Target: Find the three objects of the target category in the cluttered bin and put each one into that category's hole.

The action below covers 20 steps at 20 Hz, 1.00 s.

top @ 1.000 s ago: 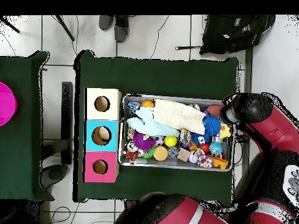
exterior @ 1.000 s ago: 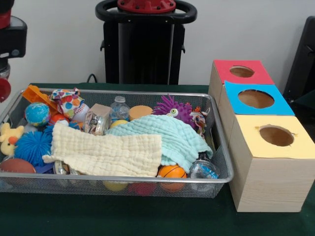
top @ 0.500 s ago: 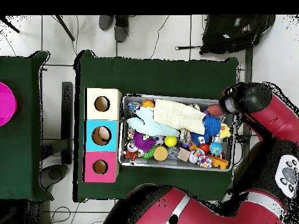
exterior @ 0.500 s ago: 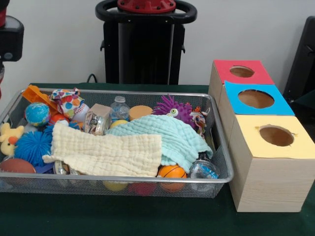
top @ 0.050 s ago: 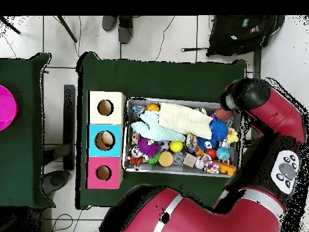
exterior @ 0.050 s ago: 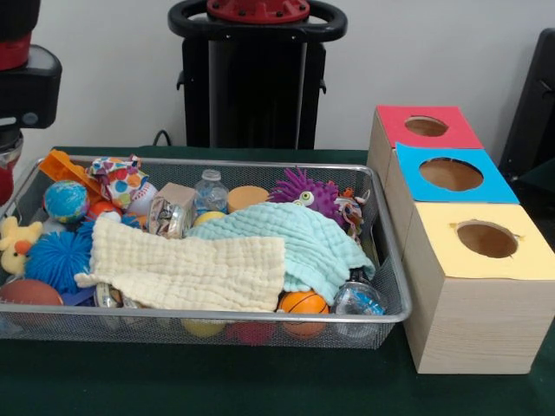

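The arm hangs over one end of the bin, beside the brown ball; whether its gripper is apart or together cannot be told. Two cloths cover much of the bin's clutter, so targets may stay hidden, and a descent there risks snagging fabric. The holes sit in three boxes beside the bin. No readable writing shows.

So the table has a dark green cover. Sitting right on it: a wire mesh bin full of toys, and just beside it three wooden boxes in a row, probably touching each other.
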Each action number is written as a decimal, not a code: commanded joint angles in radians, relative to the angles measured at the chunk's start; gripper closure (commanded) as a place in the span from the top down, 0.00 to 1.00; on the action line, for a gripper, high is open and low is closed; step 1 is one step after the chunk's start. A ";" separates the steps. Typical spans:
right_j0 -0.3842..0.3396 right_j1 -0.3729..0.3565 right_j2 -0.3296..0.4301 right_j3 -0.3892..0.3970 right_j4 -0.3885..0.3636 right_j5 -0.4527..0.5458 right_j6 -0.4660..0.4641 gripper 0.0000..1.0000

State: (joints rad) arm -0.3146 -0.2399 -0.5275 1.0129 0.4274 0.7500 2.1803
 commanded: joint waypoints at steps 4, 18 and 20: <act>0.012 0.047 0.017 -0.048 0.042 0.167 0.320 1.00; 0.002 0.006 -0.012 -0.125 0.034 0.324 0.331 1.00; 0.000 0.008 -0.008 -0.124 0.035 0.325 0.331 1.00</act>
State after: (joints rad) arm -0.3076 -0.2208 -0.5564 0.8999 0.4313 0.9399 2.2223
